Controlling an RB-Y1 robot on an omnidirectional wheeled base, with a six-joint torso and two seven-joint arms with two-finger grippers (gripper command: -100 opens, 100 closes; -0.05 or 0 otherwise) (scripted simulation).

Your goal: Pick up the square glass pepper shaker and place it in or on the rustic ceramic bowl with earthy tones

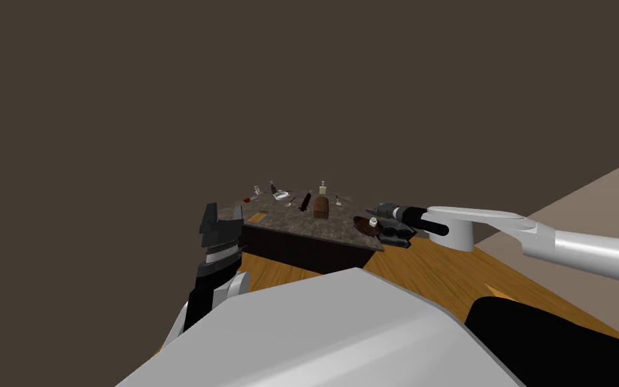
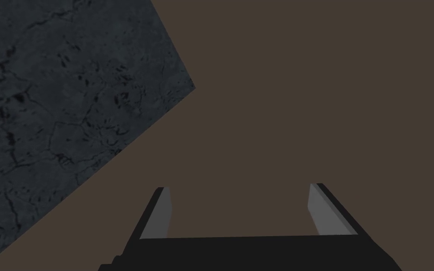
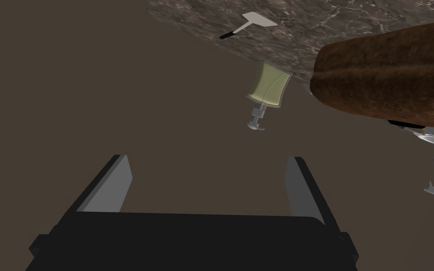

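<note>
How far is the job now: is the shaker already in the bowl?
Done, it seems: a small white shaker sits in the brown bowl at the table's near corner. In hand: nothing; the right gripper is open by the bowl, the left gripper open too. Left: only to draw the arm away.

Marbled table (image 1: 288,225) carries a brown bowl (image 1: 362,226), loaf (image 1: 321,207) and bottle (image 1: 323,188).

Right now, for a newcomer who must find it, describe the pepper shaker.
Find the dark stone-topped table, then the low brown bowl at its near right corner. The shaker is the small pale piece that seems to stand in that bowl; its neighbours rest on the tabletop.
</note>
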